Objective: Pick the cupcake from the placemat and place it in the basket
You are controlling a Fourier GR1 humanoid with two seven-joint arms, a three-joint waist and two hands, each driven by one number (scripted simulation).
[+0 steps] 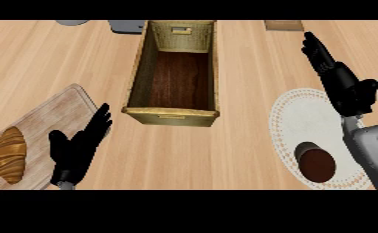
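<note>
Nearest the camera, the left hand (77, 149) rests low on the wooden bench (244, 67), its fingers straight and spread, holding nothing, partly over a cutting board (55, 114). Centrally stands the long wicker basket (136, 67), its dark floor bare. To the right lies the round white placemat (310, 112), carrying the cupcake (316, 163) near its lower edge. Above it the right hand (336, 79) hovers, fingers extended and apart from the cupcake. On the cutting board sits a croissant (12, 154).
</note>
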